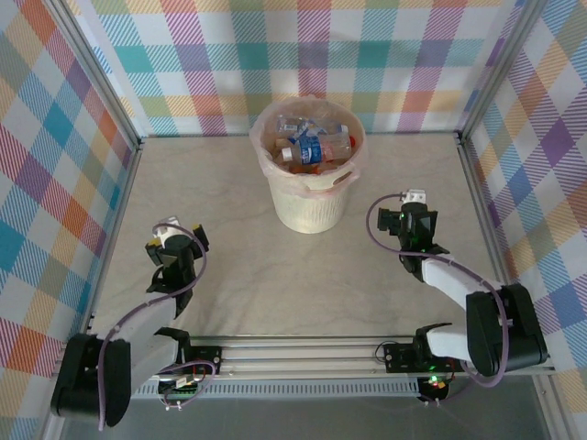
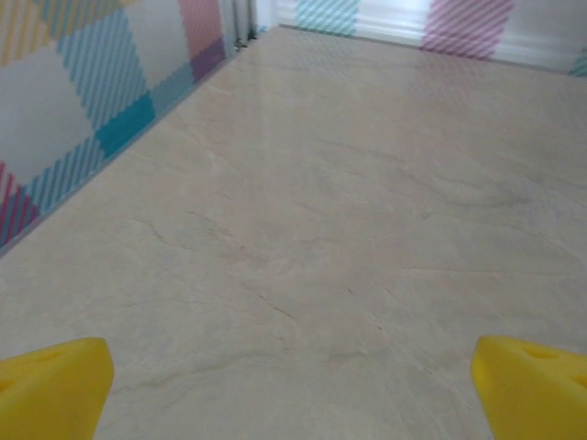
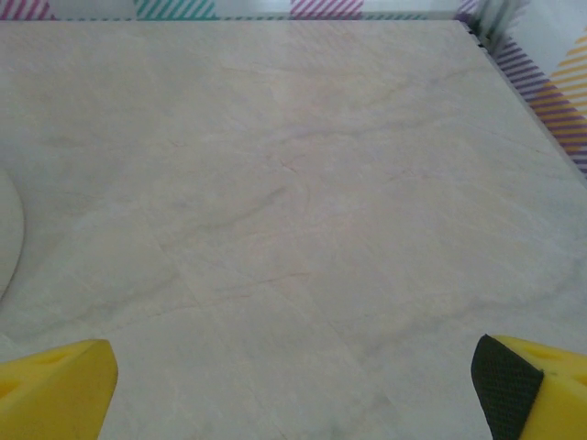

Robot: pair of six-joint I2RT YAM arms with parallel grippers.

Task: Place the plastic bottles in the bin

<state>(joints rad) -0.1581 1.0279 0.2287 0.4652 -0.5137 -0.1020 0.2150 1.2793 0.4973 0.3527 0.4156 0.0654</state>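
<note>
The cream-white bin stands at the far middle of the table, lined with a thin pinkish bag. Several plastic bottles lie inside it, clear and amber, with blue and red labels. My left gripper hovers over the left of the table, well away from the bin. Its yellow fingertips stand wide apart over bare marble, so the left gripper is open and empty. My right gripper sits to the right of the bin. It too is open, yellow fingertips far apart, and the right gripper holds nothing.
Plaid walls close the table on the left, back and right. The beige marble tabletop stretches between the arms. A curved edge of the bin base shows at the left of the right wrist view.
</note>
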